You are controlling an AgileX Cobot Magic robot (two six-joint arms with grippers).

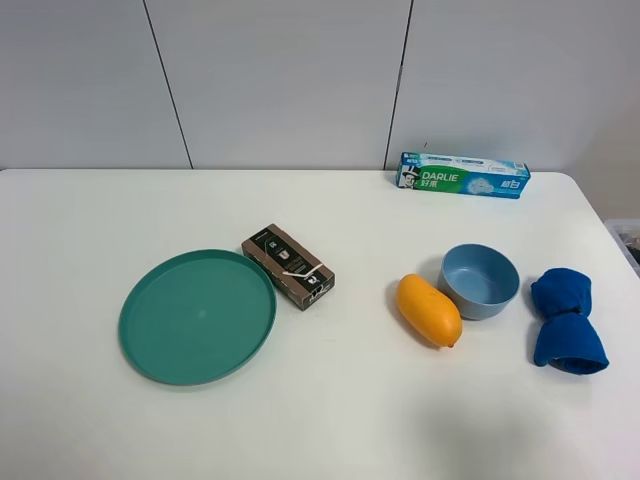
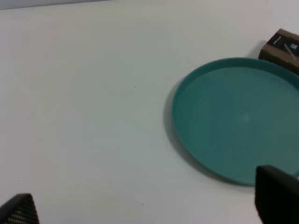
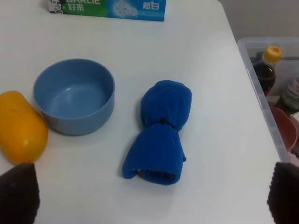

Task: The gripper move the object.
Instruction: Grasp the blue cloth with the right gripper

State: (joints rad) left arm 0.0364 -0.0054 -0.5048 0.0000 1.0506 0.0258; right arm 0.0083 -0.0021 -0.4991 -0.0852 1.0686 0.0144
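We see the right gripper [image 3: 150,205] and the left gripper [image 2: 148,205] in their wrist views only; both stand spread wide, holding nothing. The object [image 3: 161,130] lies on the table [image 3: 224,154] beside the light blue bowl [image 3: 74,100] (not touching): deep blue cloth, cinched at the middle, one end flared open

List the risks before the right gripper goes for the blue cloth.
1. The cloth lies close to the bowl; the wide-open right gripper may nudge it.
2. A pinch may lift only one fold of the cloth.
3. It sits near the table edge and could be dragged off.
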